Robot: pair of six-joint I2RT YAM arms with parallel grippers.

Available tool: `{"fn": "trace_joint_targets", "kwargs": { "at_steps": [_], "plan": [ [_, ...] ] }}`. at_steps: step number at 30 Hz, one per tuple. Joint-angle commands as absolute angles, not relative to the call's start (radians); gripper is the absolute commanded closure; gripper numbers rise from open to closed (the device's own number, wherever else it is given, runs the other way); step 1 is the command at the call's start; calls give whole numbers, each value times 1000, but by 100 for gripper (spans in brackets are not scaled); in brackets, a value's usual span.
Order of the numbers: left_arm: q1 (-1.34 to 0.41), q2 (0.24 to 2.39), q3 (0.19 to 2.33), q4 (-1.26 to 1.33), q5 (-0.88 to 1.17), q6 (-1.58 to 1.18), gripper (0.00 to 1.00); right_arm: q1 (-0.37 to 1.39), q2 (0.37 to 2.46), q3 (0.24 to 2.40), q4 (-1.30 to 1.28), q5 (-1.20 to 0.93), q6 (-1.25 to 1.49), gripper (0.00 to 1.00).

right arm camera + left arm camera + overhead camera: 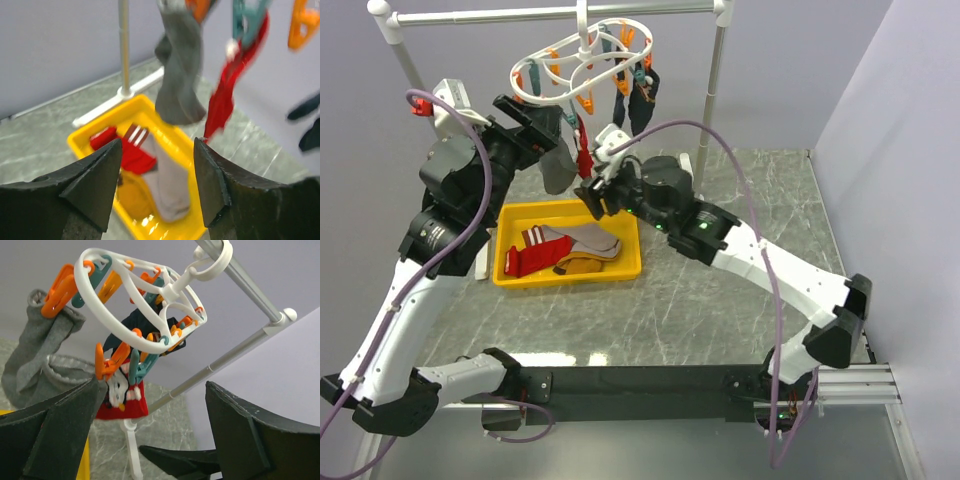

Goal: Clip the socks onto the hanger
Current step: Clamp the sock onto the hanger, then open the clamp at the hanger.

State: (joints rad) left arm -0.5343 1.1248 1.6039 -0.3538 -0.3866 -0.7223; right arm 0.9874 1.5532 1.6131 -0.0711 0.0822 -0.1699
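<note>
Overhead, the hanger [583, 50] hangs from the rail [520, 14] with a grey sock [558, 165], a red sock [584, 155] and a dark sock [642, 100] clipped on, the left gripper [530, 118] beside the grey one, the right gripper [597, 198] near the red one, and more socks [588, 240] in the yellow tray [502, 272]. From the left wrist, the jaws stand wide and empty, the hanger close above. From the right wrist, the jaws are apart and empty, grey and red socks dangling over the tray.
</note>
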Motion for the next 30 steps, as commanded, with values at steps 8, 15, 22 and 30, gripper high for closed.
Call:
{"fn": "trace_joint_targets", "kwargs": {
  "at_steps": [8, 15, 22, 30],
  "plan": [
    [-446, 1091, 1525, -388, -138, -647, 10, 824, 1328, 1523, -250, 33, 69, 33],
    [-428, 1123, 1526, -356, -69, -634, 13, 730, 1318, 1502, -204, 29, 149, 33],
    [-388, 1151, 1528, -374, -155, -672, 20, 715, 1394, 1601, -181, 54, 91, 33],
    [-282, 1157, 1522, -359, -100, -680, 29, 704, 1463, 1687, -140, 40, 89, 34]
  ]
}}
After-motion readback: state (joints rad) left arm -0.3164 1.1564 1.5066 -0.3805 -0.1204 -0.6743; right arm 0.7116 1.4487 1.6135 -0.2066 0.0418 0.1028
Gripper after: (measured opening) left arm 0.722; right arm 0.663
